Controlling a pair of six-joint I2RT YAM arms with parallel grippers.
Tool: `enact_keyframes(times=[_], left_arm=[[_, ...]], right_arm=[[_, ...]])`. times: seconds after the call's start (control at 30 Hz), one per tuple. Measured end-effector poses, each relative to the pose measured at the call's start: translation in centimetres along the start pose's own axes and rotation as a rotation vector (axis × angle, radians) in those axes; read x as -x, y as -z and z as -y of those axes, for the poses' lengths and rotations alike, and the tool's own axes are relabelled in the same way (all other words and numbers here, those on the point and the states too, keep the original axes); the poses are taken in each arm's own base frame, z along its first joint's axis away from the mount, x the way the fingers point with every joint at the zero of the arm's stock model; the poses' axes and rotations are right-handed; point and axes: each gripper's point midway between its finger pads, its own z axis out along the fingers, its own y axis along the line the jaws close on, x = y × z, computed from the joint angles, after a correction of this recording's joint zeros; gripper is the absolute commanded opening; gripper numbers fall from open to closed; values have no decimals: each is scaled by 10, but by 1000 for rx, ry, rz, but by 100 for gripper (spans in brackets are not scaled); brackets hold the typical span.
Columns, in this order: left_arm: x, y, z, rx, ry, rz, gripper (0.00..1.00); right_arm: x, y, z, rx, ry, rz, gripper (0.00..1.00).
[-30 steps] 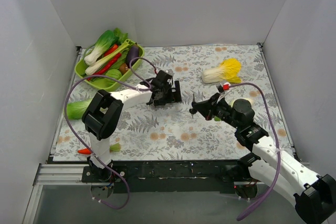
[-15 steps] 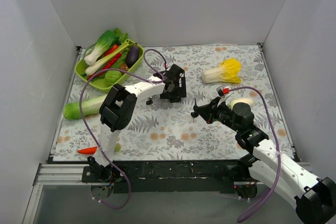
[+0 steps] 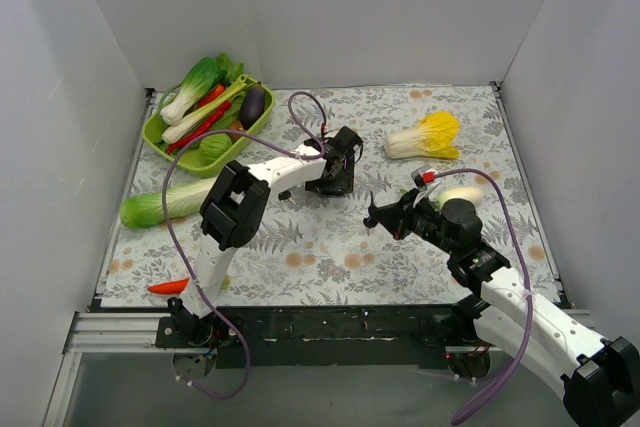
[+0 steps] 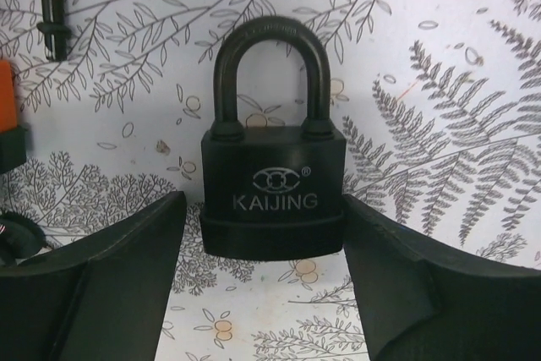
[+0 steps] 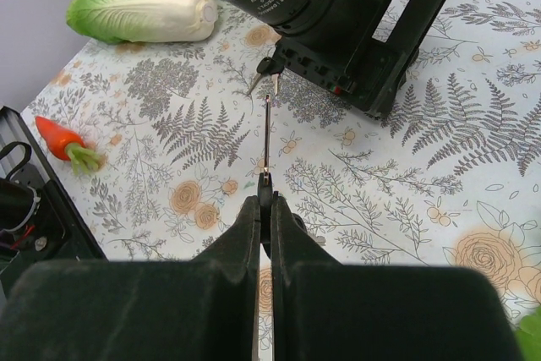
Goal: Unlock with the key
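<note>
A black padlock point(image 4: 272, 196) marked KAIJING lies flat on the floral cloth, shackle pointing away. My left gripper point(image 4: 264, 238) is open, one finger on each side of the lock's body, not touching it. In the top view the left gripper point(image 3: 335, 175) covers the lock. My right gripper point(image 5: 265, 205) is shut on a thin key point(image 5: 267, 137); its blade points forward at the left gripper's black housing point(image 5: 338, 14). In the top view the right gripper point(image 3: 378, 215) is right of and nearer than the left one, a short gap apart.
A green tray point(image 3: 152, 132) of vegetables stands at the back left. A yellow cabbage point(image 3: 425, 137) lies at the back right and a white object point(image 3: 462, 194) near the right arm. A long green cabbage point(image 3: 160, 205) and a carrot point(image 3: 165, 287) lie at the left.
My left gripper has come down a little, ending over the padlock. My right gripper with the key has shifted slightly nearer and stays shut.
</note>
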Motion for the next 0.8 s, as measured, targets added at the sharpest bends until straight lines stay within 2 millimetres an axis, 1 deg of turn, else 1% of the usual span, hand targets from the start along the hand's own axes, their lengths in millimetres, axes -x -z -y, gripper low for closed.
enact_keyframes(times=[0.1, 0.23, 0.53, 0.7, 0.8], left_arm=[[-5, 1, -2, 16, -13, -9, 66], [-5, 2, 0, 10, -21, -11, 64], [-2, -1, 4, -2, -41, -7, 62], [-1, -1, 4, -3, -46, -6, 62], [-1, -1, 4, -5, -47, -4, 58]], right_arm=[[0, 0, 0, 1, 0, -1, 1], [-1, 0, 0, 2, -3, -1, 1], [6, 4, -4, 12, 6, 26, 1], [7, 4, -4, 12, 6, 27, 1], [7, 4, -4, 12, 6, 27, 1]])
